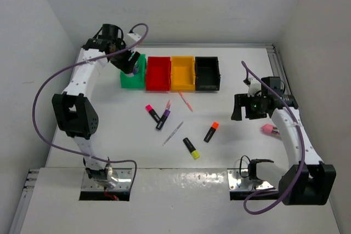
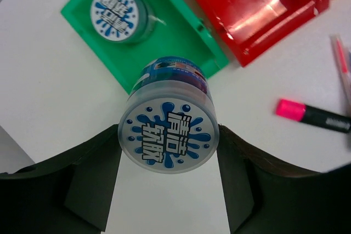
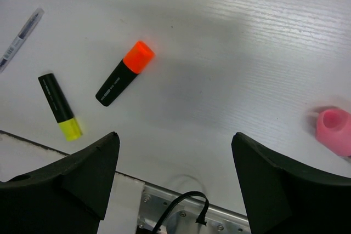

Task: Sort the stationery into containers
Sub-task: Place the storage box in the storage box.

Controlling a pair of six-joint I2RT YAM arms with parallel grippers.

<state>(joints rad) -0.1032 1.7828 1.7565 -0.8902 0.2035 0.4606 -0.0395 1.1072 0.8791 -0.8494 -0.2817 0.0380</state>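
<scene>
My left gripper (image 1: 130, 63) hangs over the green bin (image 1: 127, 81) and is shut on a round blue-white tub (image 2: 169, 132), with both fingers touching its sides. A second tub (image 2: 118, 15) lies inside the green bin (image 2: 181, 47). My right gripper (image 1: 241, 108) is open above bare table, nothing between its fingers (image 3: 93, 168). A pink-capped tube lies to its right. The orange-capped highlighter (image 3: 125, 80), the yellow-capped highlighter (image 3: 60, 106) and a grey pen (image 3: 19, 39) lie to its left.
Red bin (image 1: 158, 73), yellow-orange bin (image 1: 183, 73) and black bin (image 1: 207, 73) stand in a row right of the green one. Pink-capped highlighter (image 1: 152, 113), purple-capped highlighter (image 1: 162, 119) and a pink pen (image 1: 186, 102) lie mid-table. White walls close in on three sides.
</scene>
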